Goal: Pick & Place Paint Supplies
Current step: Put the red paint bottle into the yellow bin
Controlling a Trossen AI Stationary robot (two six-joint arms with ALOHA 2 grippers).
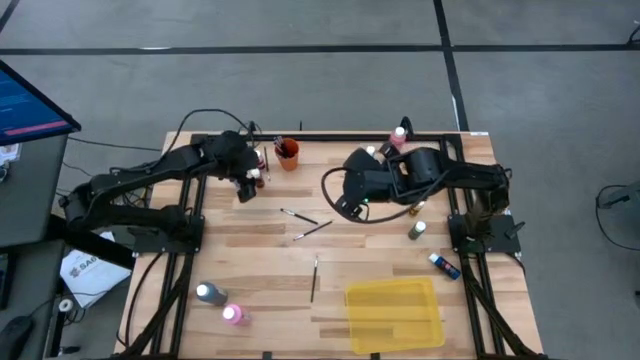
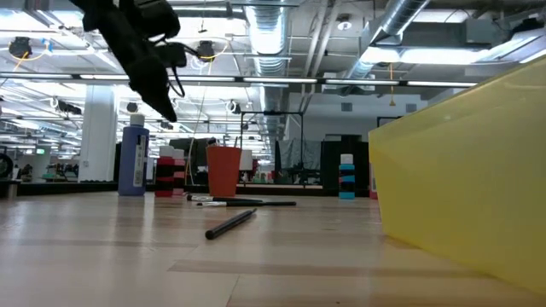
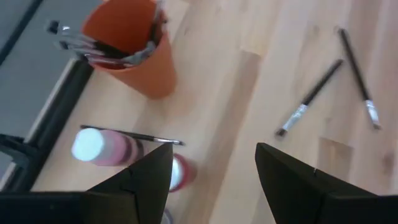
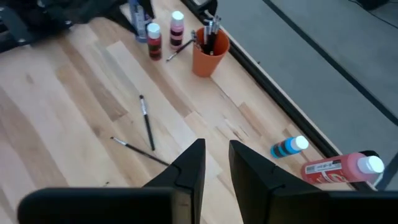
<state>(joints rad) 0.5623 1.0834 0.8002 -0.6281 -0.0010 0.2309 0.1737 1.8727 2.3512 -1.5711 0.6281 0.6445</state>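
Note:
My left gripper (image 3: 214, 171) hangs open above the table's far left, next to an orange cup (image 3: 134, 53) that holds several brushes. Just beyond its fingers a pink bottle (image 3: 102, 147) and a red bottle (image 3: 181, 173) stand, with a thin brush (image 3: 140, 137) beside them. Two more brushes (image 1: 298, 215) (image 1: 312, 230) lie close together mid-table, and a third (image 1: 314, 278) lies nearer. My right gripper (image 4: 216, 163) hovers high over the table's middle, its fingers a narrow gap apart with nothing between them.
A yellow tray (image 1: 393, 312) sits at the near right. Bottles are scattered about: blue (image 4: 289, 148) and red (image 4: 339, 168) standing at the far right, a brown one (image 1: 417, 230), a blue one (image 1: 444, 265), and a grey-blue (image 1: 210, 293) and a pink one (image 1: 233, 314) at the near left.

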